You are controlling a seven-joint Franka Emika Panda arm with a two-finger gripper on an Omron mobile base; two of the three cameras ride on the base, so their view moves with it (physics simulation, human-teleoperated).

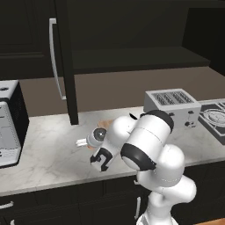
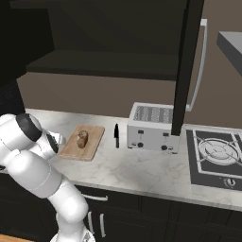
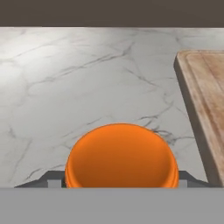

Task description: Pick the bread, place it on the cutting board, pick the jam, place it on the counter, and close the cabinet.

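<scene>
Gripper (image 1: 102,161) low over the table (image 3: 78,74), fingers spread apart. Jam (image 3: 121,156) right at its tips on the marble; cutting board (image 3: 205,100) just beside, bread (image 2: 82,138) resting on it.

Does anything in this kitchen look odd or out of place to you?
Only small things. The cabinet door hangs wide open over the counter, in front of the toaster. A knife lies loose beside the cutting board. The bread sits neatly on the board; nothing looks spilled or broken.
</scene>
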